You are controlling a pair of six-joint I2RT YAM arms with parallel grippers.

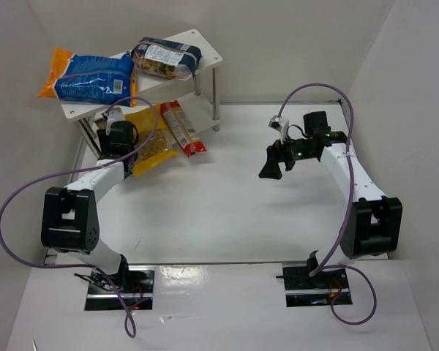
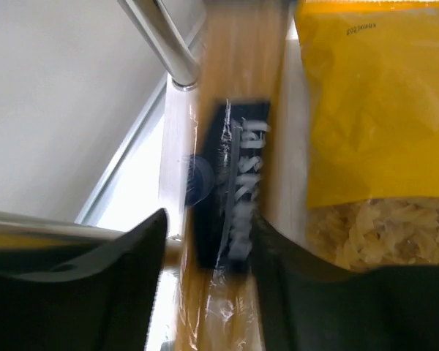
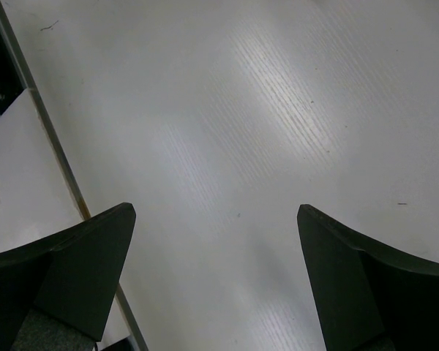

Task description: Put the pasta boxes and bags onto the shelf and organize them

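Down at ten o'clock, straddled the spaghetti [image 2: 241, 66] with narrow left jaws, grip unclear, beside the yellow bag [image 2: 373, 110] under the top of the shelf [image 1: 205, 47]; held right jaws wide over tabletop [image 3: 278, 88] at two o'clock.

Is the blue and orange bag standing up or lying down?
Lying down. The blue-and-orange bag rests flat on its broad side on the top board of the shelf, with its orange end sticking out past the board's edge.
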